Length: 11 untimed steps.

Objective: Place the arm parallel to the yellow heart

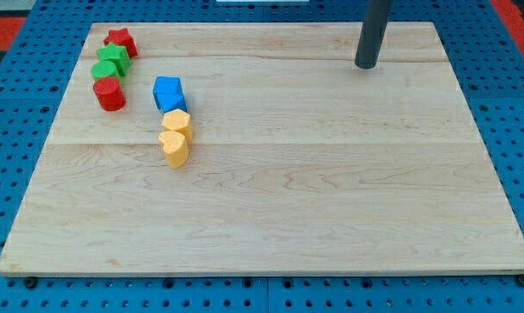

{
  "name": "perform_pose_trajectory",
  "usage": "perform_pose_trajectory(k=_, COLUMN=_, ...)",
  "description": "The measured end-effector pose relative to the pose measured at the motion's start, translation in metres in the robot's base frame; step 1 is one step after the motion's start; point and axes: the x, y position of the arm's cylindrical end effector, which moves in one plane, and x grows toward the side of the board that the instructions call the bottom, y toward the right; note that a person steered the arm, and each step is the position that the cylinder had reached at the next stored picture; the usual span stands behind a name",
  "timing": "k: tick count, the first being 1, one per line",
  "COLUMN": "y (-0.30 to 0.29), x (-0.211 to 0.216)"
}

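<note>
The yellow heart [174,148] lies left of the board's middle, touching a yellow hexagon [177,121] just above it. A blue block [169,92] sits above the hexagon. My tip [365,65] is at the view's upper right, far to the right of the yellow heart and higher in the view, touching no block.
At the view's upper left are a red star [121,41], a green star [112,56], a green block [106,69] and a red cylinder [109,94], bunched together. The wooden board [331,200] rests on a blue pegboard surface [9,130].
</note>
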Motion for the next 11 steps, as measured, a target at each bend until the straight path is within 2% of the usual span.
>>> perform_pose_trajectory(k=4, y=0.007, x=0.0)
perform_pose_trajectory(k=5, y=0.007, x=0.021)
perform_pose_trajectory(k=6, y=0.003, x=0.077)
perform_pose_trajectory(k=8, y=-0.053, x=0.183)
perform_pose_trajectory(k=10, y=-0.112, x=0.247)
perform_pose_trajectory(k=11, y=-0.167, x=0.275)
